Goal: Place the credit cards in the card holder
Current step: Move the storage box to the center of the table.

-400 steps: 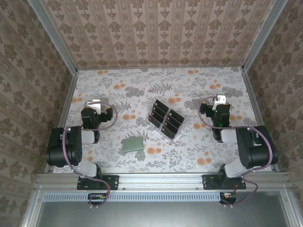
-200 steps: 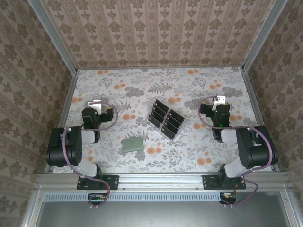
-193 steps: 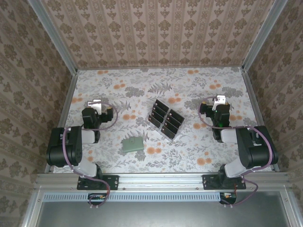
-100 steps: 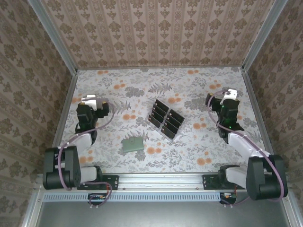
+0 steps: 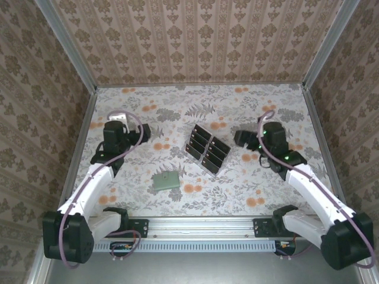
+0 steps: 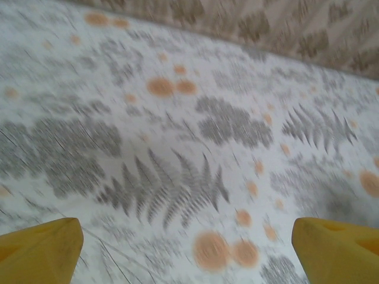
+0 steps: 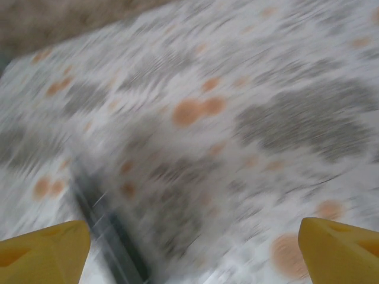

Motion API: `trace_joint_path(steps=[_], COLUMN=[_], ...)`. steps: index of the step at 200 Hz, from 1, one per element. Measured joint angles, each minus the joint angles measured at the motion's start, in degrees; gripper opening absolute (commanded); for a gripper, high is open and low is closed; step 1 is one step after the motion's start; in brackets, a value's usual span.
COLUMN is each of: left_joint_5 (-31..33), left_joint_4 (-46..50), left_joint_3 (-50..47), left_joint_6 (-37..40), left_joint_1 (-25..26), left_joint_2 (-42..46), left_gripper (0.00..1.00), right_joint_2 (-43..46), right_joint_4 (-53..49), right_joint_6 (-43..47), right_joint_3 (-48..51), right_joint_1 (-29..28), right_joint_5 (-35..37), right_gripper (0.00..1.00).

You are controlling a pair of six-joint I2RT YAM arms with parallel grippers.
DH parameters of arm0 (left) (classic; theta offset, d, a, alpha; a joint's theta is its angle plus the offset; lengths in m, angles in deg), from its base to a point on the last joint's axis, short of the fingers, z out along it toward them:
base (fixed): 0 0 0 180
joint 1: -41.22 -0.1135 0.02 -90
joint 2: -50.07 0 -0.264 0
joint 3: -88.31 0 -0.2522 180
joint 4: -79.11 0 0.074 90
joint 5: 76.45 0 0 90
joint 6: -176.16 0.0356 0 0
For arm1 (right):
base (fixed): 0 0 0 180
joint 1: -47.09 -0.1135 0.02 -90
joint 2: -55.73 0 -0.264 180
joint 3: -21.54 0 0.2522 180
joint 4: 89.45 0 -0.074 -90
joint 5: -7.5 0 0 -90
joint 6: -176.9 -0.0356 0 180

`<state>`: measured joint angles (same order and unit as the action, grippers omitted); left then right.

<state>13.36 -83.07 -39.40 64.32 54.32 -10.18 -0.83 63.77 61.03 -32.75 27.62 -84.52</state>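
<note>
Floral table [image 5: 249,189] inside papered walls. Credit cards [image 5: 207,149] mid-frame, rows slanting upper left to lower right, just left of right gripper [image 5: 240,137]; left gripper [image 5: 118,117] farther off. Both spread wide, empty.

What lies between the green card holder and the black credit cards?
The stretch is bare: the top external view shows plain floral table between the card holder and the credit cards.
</note>
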Motion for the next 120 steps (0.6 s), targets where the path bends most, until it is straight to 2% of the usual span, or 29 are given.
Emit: trace_joint_path(steps=[33,66,85,120], left_joint_5=[0.68,3.74,5.77,8.74], left_joint_4=[4.42,8.13,10.75,13.92], left_joint_3=[-0.63,-0.37,0.96,4.63], left_joint_6=[-3.65,-7.28,-8.74,-10.71], left_joint_1=[2.67,2.99,2.99,2.99], left_joint_2=[1.09,0.28,-1.14,-3.15], left_gripper=[1.00,1.00,1.00,1.00], right_joint_2=[1.51,-8.68,-17.59,-32.11], right_joint_4=[-3.02,-0.61,1.75,5.99], right_joint_6=[-4.17,-8.63,-10.21,-11.69], right_joint_3=[-0.02,-1.86,-4.83,-12.37], right_joint_1=[-15.21,-27.71,-31.41,-33.70], right_joint_5=[-0.11,0.59,0.81,1.20], right_gripper=[0.89,0.89,0.89,0.89])
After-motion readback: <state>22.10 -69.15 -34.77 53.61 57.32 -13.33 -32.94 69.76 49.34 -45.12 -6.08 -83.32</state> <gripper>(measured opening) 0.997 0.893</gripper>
